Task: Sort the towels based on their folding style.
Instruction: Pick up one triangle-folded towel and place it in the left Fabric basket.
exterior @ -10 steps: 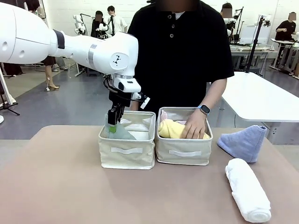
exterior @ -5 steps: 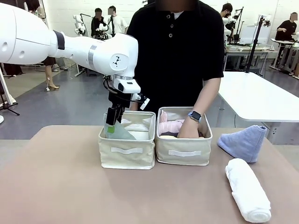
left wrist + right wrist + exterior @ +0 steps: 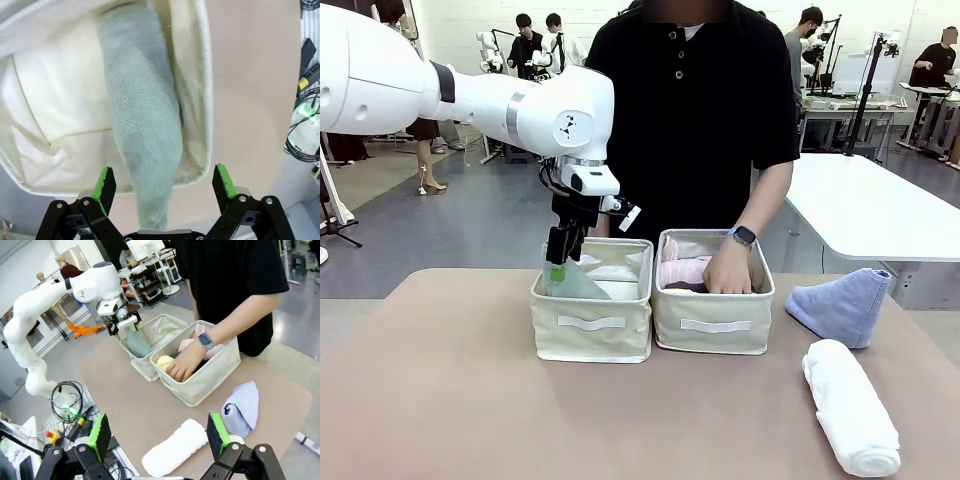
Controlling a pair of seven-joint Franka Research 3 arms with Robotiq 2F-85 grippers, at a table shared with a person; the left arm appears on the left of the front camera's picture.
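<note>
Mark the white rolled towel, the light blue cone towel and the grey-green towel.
white rolled towel [image 3: 850, 408]: front view, middle of the roll.
light blue cone towel [image 3: 840, 305]: front view, middle of its side.
grey-green towel [image 3: 145, 125]: left wrist view, mid-length of the cone.

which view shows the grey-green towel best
Left wrist view: the grey-green towel shows close, nearly whole, in the bin under the open left gripper. The front view shows its upper part above the rim; the right wrist view shows it small and far.
</note>
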